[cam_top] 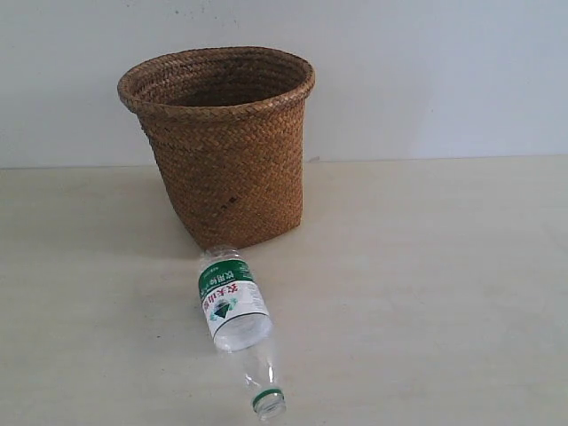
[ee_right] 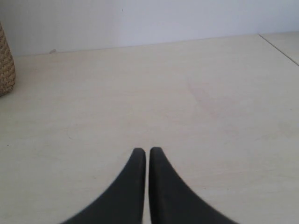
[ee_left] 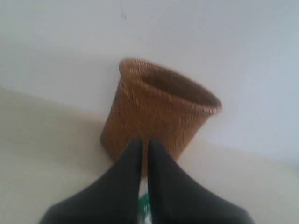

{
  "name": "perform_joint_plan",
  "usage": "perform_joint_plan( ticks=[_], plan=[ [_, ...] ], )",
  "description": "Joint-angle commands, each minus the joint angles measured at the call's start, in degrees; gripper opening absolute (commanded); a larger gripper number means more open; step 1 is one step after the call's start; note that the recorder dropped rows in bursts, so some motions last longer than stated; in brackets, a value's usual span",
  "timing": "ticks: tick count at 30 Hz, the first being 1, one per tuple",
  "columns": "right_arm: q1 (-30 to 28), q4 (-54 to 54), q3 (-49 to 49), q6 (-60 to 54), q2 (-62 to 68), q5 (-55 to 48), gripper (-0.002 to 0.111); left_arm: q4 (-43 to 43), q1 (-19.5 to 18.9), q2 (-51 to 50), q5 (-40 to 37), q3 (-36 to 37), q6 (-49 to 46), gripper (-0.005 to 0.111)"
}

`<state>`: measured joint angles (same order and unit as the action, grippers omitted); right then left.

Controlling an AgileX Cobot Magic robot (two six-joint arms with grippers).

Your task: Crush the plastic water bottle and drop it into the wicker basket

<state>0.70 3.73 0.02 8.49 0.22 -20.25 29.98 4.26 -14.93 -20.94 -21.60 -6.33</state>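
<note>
Table (cam_top: 444, 293): pale wood-look top, fills the near and middle of the scene. A seam line crosses its far right corner in the right wrist view.

Wall (cam_top: 444, 71): plain white, directly behind the table's far edge.

Basket (cam_top: 226, 151): brown wicker, upright, left of centre and toward the far side, close to the wall. Round flared rim, narrower squarish base, open top. Small dark spot (cam_top: 232, 200) on the near side, low down. The left wrist view has it dead ahead (ee_left: 154, 116). The right wrist view catches only a sliver at the frame edge (ee_right: 5, 65).

Bottle (cam_top: 232, 302): clear plastic, lying on its side on the table, in front of the basket on the near side. The base points at the foot of the basket, either touching or just beside it, can't tell which. The neck with the green ring (cam_top: 268, 397) points toward the near edge, angled slightly right. White-and-green label with red characters faces up. The body looks round, no dents visible, so not crushed. It is outside the basket.

Left gripper (ee_left: 144, 142): black fingers pressed almost together, only a thin slit between them, gripping nothing. A bit of the bottle's green and white (ee_left: 144, 205) shows through the slit, beyond the fingers.

Right gripper (ee_right: 147, 151): same state, fingers closed to a thin slit, empty. Bare table ahead of it, well right of the basket.
</note>
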Motion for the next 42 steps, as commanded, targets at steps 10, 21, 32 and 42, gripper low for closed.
perform_joint_plan(
  ticks=[10,21,32,42],
  plan=[
    [-0.2,0.4,0.0,0.0,-0.2,0.3,0.000,37.8,0.5,-47.1,-20.6,-5.5,-45.2,0.004],
    [-0.2,0.4,0.0,0.0,-0.2,0.3,0.000,57.7,10.5,-65.3,-20.9,-5.6,-61.2,0.004],
    [-0.2,0.4,0.0,0.0,-0.2,0.3,0.000,63.5,21.0,-67.9,-8.6,-6.2,-60.1,0.004],
    [-0.2,0.4,0.0,0.2,-0.2,0.3,0.000,70.0,27.7,-72.3,-5.0,-6.6,-63.0,0.005]
  ],
)
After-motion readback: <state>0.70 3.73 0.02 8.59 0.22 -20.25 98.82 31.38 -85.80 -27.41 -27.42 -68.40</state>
